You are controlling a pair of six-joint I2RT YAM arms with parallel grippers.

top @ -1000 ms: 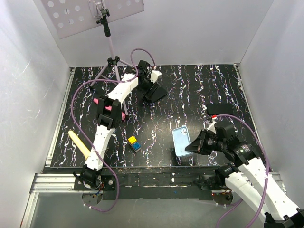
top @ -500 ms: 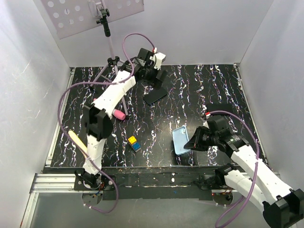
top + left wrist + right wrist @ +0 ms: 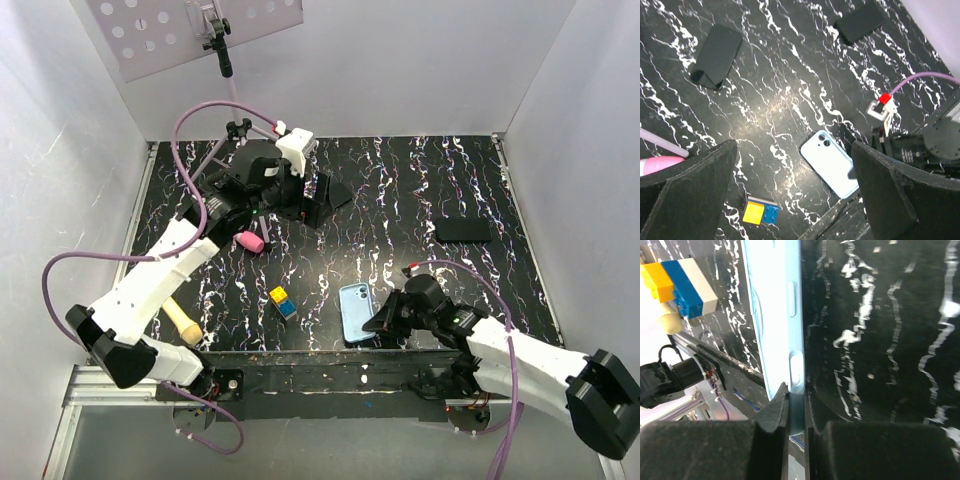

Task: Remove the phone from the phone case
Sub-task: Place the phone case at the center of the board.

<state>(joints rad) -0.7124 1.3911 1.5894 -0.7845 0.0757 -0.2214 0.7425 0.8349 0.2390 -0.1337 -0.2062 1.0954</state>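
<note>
Nearest the arms, at 6 o'clock on the tabletop [image 3: 420,180], the right fingers [image 3: 776,412] were pressed onto one long edge of the light blue phone case [image 3: 355,312], pinching it close to its near corner, just past a side button. The case lay back-up by the tabletop's near rim, with its dark camera lenses at the far end; whether anything sat inside it could not be told. At the case's 9 o'clock, a little apart, stood a small yellow-and-blue toy brick [image 3: 281,301]. Farther toward 9 o'clock a pale wooden stick [image 3: 183,321] poked out from under the left arm. At about 10 o'clock from the brick lay a pink rounded object [image 3: 250,242]. A matte black slab [image 3: 463,230] lay at 2 o'clock from the case, well apart. The phone [image 3: 717,56], black and glossy, lay bare on the tabletop toward 12 o'clock, well apart from the case. The left fingers [image 3: 890,190] were spread wide above the tabletop, holding nothing. At 11 o'clock stood a tripod stand [image 3: 238,128].
</note>
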